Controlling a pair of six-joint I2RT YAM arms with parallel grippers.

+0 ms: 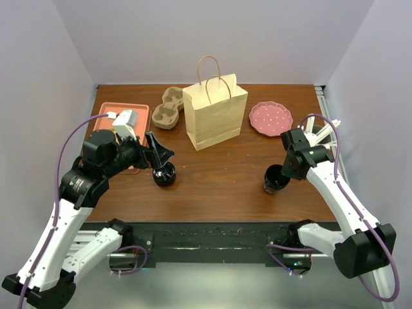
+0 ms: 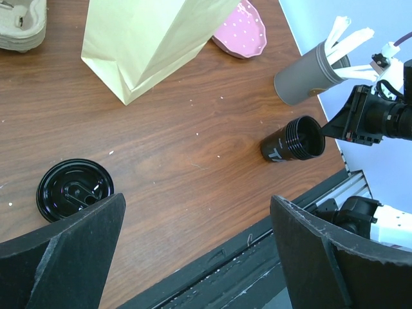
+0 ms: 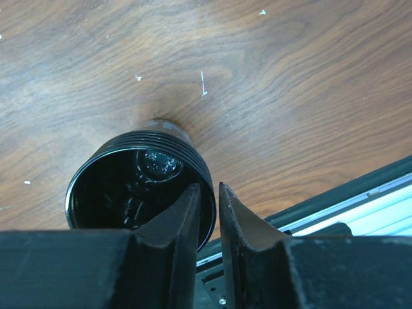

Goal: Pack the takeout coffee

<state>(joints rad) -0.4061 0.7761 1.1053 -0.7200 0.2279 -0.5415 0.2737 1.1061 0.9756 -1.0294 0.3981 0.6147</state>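
A takeout coffee (image 1: pixel 164 175), black with a black lid, stands on the table left of centre; in the left wrist view its lid (image 2: pixel 74 190) shows beside my left finger. My left gripper (image 1: pixel 158 150) (image 2: pixel 197 199) hangs well above and behind it, wide open and empty. At the right front, a stack of open black cups (image 1: pixel 275 180) (image 3: pixel 135 187) (image 2: pixel 293 140) with no lid stands on the wood. My right gripper (image 1: pixel 279 172) (image 3: pixel 207 187) pinches its rim, one finger inside and one outside.
A brown paper bag (image 1: pixel 214 112) stands upright at mid-table. A tan pulp cup carrier (image 1: pixel 166 108) and an orange tray (image 1: pixel 112 111) sit at the back left, a pink dotted plate (image 1: pixel 270 118) at the back right. A grey holder of white utensils (image 2: pixel 308 74) stands by the right edge.
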